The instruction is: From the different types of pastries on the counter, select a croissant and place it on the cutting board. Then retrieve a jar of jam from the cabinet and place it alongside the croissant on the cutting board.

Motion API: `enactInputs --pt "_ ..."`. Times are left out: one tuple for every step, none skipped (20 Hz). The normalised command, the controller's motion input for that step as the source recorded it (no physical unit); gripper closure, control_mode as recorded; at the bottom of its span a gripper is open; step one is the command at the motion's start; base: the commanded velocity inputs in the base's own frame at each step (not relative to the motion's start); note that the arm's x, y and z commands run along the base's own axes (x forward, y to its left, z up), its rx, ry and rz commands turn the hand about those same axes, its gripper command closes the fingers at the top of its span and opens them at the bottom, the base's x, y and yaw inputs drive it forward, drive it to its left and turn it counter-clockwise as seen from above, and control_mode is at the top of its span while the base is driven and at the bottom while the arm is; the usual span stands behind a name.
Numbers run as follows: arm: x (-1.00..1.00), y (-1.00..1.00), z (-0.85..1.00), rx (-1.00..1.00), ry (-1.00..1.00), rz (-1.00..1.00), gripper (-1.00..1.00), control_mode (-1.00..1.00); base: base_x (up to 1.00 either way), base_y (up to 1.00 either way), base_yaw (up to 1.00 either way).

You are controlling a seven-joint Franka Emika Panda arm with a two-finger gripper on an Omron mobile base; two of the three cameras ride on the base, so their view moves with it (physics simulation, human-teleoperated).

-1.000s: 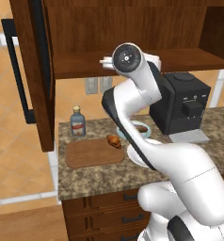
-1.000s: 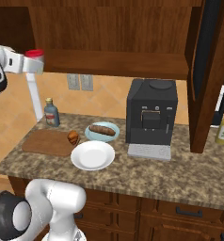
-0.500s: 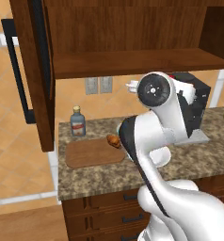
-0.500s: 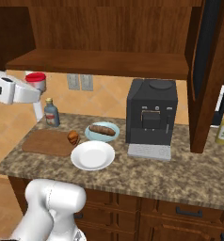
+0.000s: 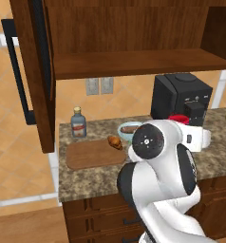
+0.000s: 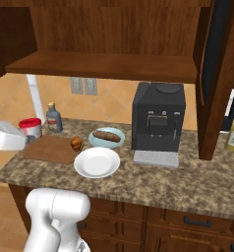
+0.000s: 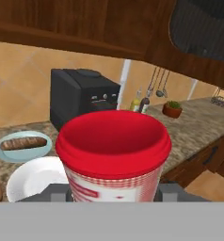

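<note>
My gripper (image 6: 26, 134) clamps jar of jam (image 6: 30, 129) upright (red lid up); cutting board (image 6: 47, 149) off to the left, croissant (image 6: 76, 143) at its far edge.

glossy white arm (image 5: 167, 190), dark joints

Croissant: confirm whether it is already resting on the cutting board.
Yes, the croissant sits on the right end of the cutting board, beside the white plate.

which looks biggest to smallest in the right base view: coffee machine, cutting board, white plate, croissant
1. coffee machine
2. cutting board and white plate: alike, and the gripper hides part of the board, so no ranking
3. croissant
</note>
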Motion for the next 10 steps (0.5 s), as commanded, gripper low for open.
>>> enactInputs --pt "-0.21 0.0 -1.0 -0.15 0.09 -0.06 1.0 -1.0 0.0 0.0 0.0" --pt "-0.06 0.0 -1.0 -0.13 0.07 -0.07 1.0 -1.0 0.0 0.0 0.0" --pt "0.0 0.0 -1.0 -0.11 0.07 -0.07 1.0 -1.0 0.0 0.0 0.0" --pt "0.0 0.0 -1.0 -0.09 0.06 -0.05 1.0 -1.0 0.0 0.0 0.0" --pt "0.0 0.0 -1.0 -0.09 0.03 -0.04 1.0 -1.0 0.0 0.0 0.0" --pt "0.0 0.0 -1.0 -0.08 0.01 -0.04 1.0 -1.0 0.0 0.0 0.0" --pt "0.0 -0.01 -1.0 -0.09 0.0 -0.05 1.0 -1.0 0.0 0.0 0.0" --pt "0.0 -0.09 -1.0 -0.07 0.0 -0.03 1.0 -1.0 0.0 0.0 0.0" --pt "0.11 -0.36 -0.94 -0.01 0.0 -0.04 1.0 -1.0 0.0 0.0 0.0" --pt "0.18 -0.4 -0.93 -0.03 0.0 -0.08 1.0 -1.0 0.0 0.0 0.0"
